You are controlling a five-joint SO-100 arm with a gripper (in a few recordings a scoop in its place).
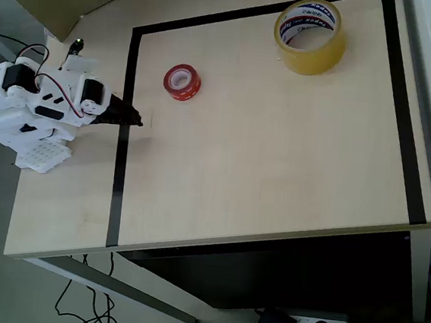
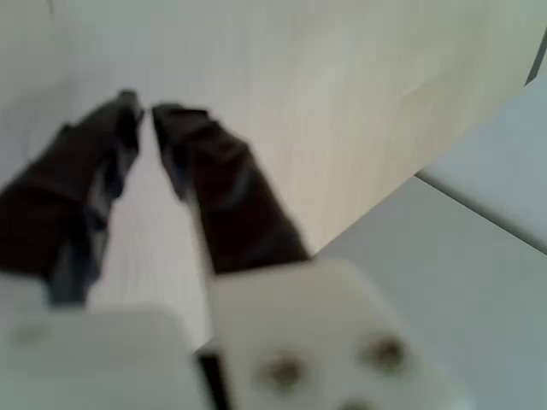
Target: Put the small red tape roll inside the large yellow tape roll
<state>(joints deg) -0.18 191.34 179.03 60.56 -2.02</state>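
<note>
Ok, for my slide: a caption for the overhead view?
Gripper at the table's left edge, red roll nearby, yellow roll far.

white arm (image 1: 30, 105), black gripper (image 2: 144, 114), red wires

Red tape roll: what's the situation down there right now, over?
Gripper nearly shut, holding nothing, at the table's left side. Red tape roll lying free. Yellow tape roll at the far corner. Nothing between them.
</note>
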